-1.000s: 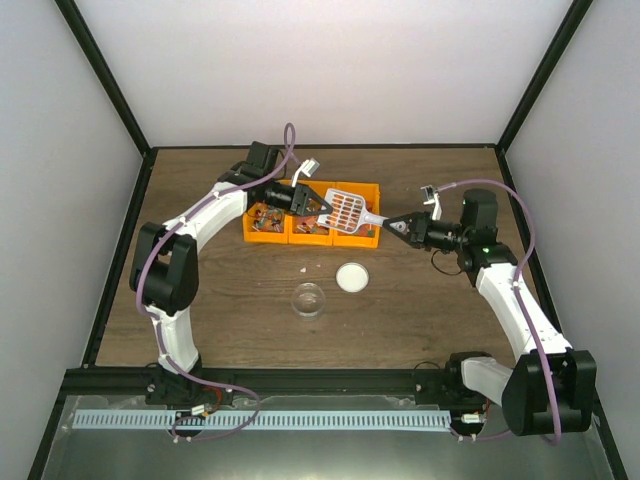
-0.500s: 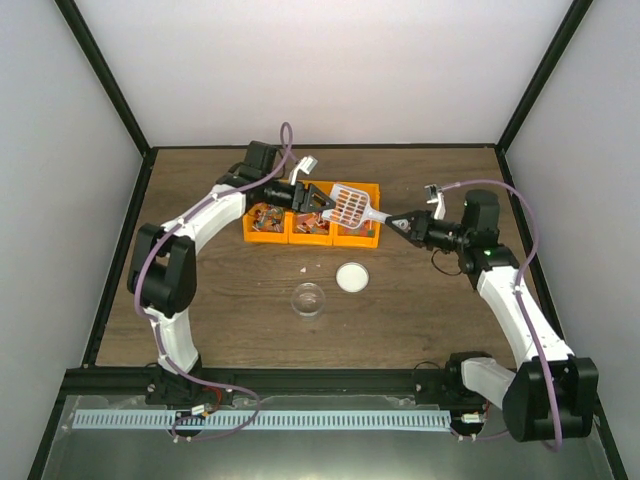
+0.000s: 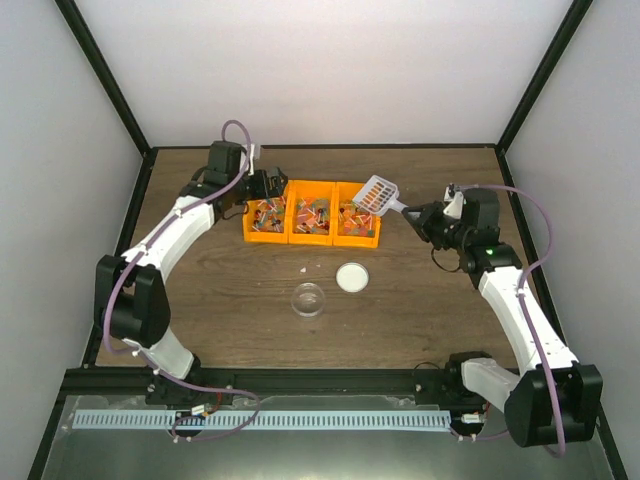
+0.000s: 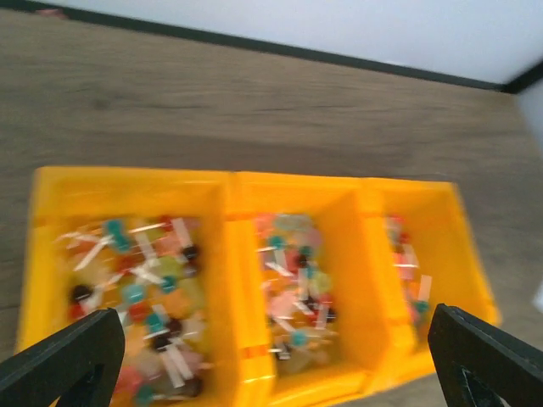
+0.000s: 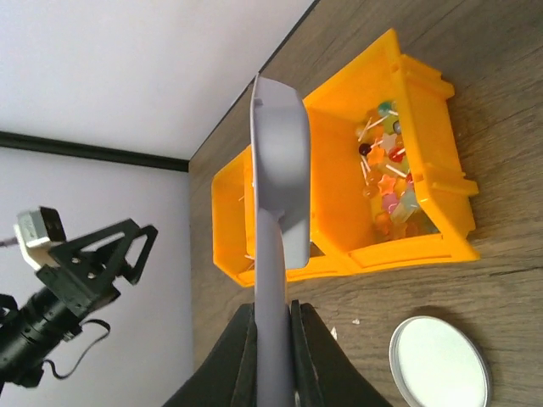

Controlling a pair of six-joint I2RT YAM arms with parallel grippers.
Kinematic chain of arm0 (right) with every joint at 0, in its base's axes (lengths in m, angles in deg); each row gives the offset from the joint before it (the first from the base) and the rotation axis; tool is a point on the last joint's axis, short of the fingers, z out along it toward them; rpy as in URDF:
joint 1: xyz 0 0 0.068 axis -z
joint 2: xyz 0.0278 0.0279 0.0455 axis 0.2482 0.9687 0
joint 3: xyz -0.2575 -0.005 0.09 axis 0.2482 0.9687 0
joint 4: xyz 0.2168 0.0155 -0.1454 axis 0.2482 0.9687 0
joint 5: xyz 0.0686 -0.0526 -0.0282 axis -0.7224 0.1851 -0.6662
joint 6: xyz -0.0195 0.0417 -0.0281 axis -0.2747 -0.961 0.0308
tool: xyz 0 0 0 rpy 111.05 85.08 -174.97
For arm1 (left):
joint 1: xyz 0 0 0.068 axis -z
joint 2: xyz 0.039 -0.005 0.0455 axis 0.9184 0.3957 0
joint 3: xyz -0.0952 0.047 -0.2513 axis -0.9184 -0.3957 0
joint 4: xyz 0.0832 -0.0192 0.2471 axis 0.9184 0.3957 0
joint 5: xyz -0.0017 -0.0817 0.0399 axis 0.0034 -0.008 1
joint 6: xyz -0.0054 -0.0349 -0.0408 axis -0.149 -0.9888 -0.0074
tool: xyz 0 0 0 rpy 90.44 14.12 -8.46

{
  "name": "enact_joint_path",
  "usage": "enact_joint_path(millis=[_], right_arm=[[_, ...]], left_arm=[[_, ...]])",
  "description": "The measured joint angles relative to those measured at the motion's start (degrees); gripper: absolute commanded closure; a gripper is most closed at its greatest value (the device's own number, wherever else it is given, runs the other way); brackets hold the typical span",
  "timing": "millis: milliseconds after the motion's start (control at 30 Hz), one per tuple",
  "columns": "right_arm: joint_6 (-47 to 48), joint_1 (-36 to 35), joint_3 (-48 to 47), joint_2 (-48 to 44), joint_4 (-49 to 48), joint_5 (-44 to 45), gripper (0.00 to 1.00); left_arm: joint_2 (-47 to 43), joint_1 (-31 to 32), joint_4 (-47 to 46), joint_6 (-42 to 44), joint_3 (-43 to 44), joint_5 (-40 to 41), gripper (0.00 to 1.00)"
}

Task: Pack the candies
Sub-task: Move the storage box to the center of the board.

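The left tool point(image 3: 272, 187) has let go and backed left, spread wide and empty; the right tool point(image 3: 411, 213) lifts the scoop point(image 3: 376, 194) by its handle, clamped tight, above the bin point(image 3: 311, 238) of candies point(image 4: 140, 280).

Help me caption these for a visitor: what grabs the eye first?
The bright orange three-part bin at the table's far middle, its compartments full of the candies. At its right end the right gripper holds a grey slotted scoop raised above it; the left gripper hangs open at its left end.
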Motion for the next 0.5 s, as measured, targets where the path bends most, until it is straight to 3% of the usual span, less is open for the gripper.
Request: enact_joint_path(millis=[133,233,500], right_arm=[[-2.1,-0.7,-0.8,-0.1,0.3,2.9,0.99],[-3.2,-1.0,-0.8,-0.5,0.3,3.4,0.99],[-3.4,-1.2,-0.7,-2.8,0.3,3.8,0.99]], left_arm=[[0.6,0.3,3.8,-0.3,-1.1,11.4,0.02],[2.7,0.3,6.6,-0.8,-1.2,17.8,0.16],[9.0,0.3,11.8,-0.4,-1.1,25.2,0.32]])
